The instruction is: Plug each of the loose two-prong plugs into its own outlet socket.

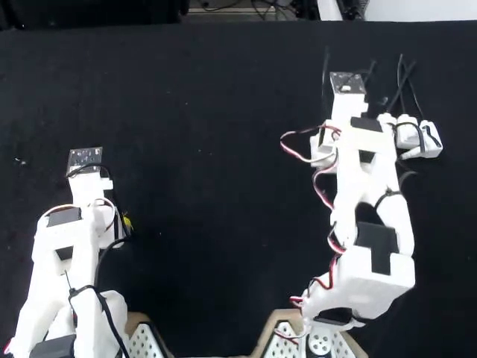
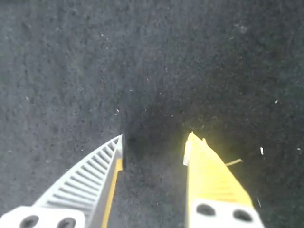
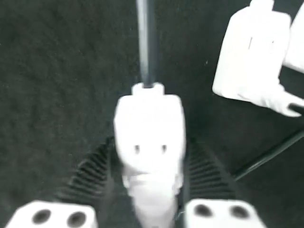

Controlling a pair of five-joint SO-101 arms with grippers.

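High view: left arm (image 1: 71, 239) tucked at near-left of black mat (image 1: 209, 112). Right arm (image 1: 365, 186) stretched to far right side, white plugs (image 1: 417, 138) lying just beside its wrist among dark cables.

Left wrist view: left gripper (image 2: 156, 137) spread wide over bare mat, nothing between fingers.

Right wrist view, up close: right gripper (image 3: 149, 142) pinching white socket (image 3: 149, 118) from both sides, two holes facing camera, cord (image 3: 146, 42) running away. White plugs (image 3: 249, 52) near, apart.
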